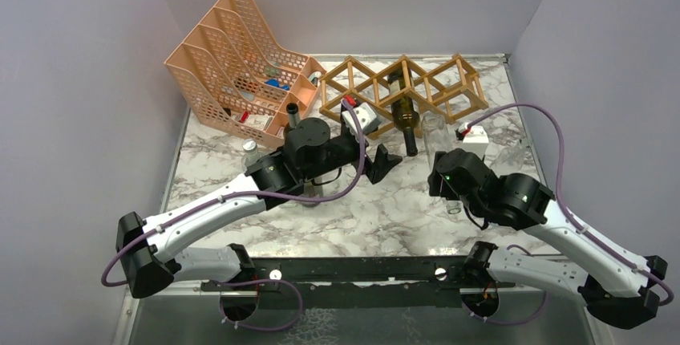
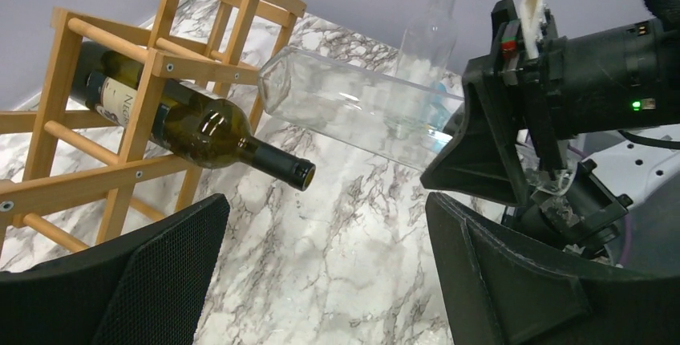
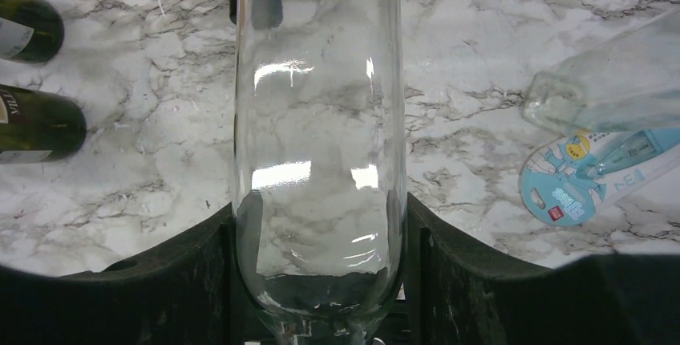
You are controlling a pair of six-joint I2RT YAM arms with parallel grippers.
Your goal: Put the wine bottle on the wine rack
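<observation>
The dark green wine bottle [image 2: 200, 132] lies on its side in a middle hole of the wooden wine rack [image 1: 377, 86]. Its neck sticks out at the front over the marble tabletop [image 1: 377, 209]. The left gripper [image 2: 329, 273] is wide open with nothing in it, just in front of that neck, and the right gripper [image 3: 321, 233] is squeezed around a clear glass bottle [image 3: 317, 120], held up off the tabletop near the rack.
</observation>
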